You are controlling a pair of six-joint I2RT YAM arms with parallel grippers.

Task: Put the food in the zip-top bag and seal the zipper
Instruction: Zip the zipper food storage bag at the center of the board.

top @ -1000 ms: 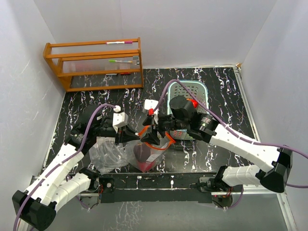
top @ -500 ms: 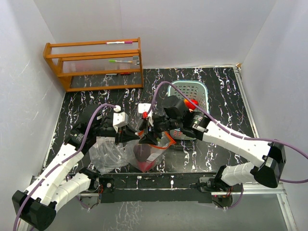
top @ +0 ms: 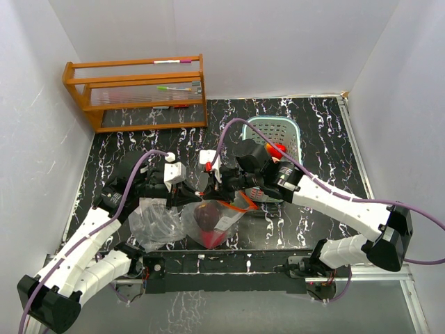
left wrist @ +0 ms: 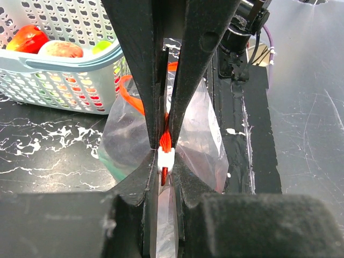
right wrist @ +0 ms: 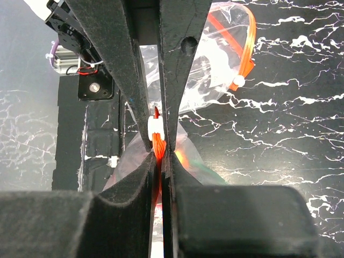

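The zip-top bag [top: 212,226] stands near the front edge with a dark purple food piece [top: 206,217] inside. Its red-orange zipper [right wrist: 248,51] loops out to the side. My left gripper [left wrist: 164,162] is shut on the zipper beside a white slider [left wrist: 166,157]. My right gripper [right wrist: 161,156] is shut on the same strip, nose to nose with the left one. In the top view the left gripper [top: 197,200] and the right gripper [top: 211,189] meet above the bag. More food, a red piece [left wrist: 29,38], a peach one [left wrist: 60,49] and a green one [left wrist: 105,47], lies in the teal basket [top: 288,132].
A wooden rack [top: 135,90] stands at the back left. Crumpled clear plastic [top: 156,223] lies left of the bag, under the left arm. White walls close in the black marbled table [top: 139,142] on three sides.
My right gripper shut on the zipper next to the left gripper. The bag's mouth has narrowed. The left gripper kept its grip.
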